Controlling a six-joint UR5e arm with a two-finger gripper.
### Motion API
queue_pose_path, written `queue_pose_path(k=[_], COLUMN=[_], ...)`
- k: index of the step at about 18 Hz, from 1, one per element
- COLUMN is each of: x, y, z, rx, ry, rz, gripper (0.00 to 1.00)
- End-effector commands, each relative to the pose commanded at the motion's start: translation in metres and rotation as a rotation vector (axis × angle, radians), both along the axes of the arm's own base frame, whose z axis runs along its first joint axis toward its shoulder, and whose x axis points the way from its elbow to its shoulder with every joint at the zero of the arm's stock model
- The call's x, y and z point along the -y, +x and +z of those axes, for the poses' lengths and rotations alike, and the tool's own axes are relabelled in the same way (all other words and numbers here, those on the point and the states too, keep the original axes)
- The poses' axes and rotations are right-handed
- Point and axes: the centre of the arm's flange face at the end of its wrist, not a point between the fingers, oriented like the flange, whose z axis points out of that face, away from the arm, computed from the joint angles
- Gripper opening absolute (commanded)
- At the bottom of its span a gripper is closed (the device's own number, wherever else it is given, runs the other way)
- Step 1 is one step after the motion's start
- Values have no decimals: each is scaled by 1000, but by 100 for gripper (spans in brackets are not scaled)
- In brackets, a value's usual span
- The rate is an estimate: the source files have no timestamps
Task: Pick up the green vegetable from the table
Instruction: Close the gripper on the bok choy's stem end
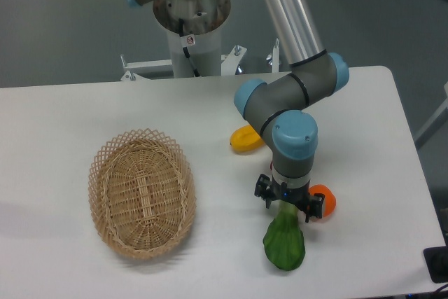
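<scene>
Fingertips of the gripper (288, 206) are visible below the wrist housing, open, so they're not clamped on the veg, just straddling it. Green vegetable (284, 242) lies on the table (63, 113) near the front edge, dark leafy end toward the camera, pale stem end pointing up into the gripper and vanishing under it. Orange (325, 201) sits just right of the gripper, partly covered by it; contact w/ the fingers unclear. Yellow fruit (246, 138) further back is half hidden behind the arm's elbow joint. Arm (294, 89) comes in from the top of frame, upper link cut off by the edge, bends at the grey/blue joints, then the wrist points straight down over the stem. Wicker basket (141, 192) sits well apart to the left, fully visible, nothing blocking it.
</scene>
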Motion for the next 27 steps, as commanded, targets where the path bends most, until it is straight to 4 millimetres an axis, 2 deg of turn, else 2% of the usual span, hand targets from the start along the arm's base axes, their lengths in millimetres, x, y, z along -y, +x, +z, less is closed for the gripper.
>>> queue_pose_path(k=[4,8,13,20,23,27], x=[2,3,2,1,-1,-5], y=[0,-2,-3,-3,-5,11], z=[-1,-1,5,12,33,81], rx=[-8,-33,-41,-49,-72,-85], ry=[-11,-42,-35,-25,0,84], rz=[1,2,2,2,0,-24], gripper=[100,63,35,30,30,30])
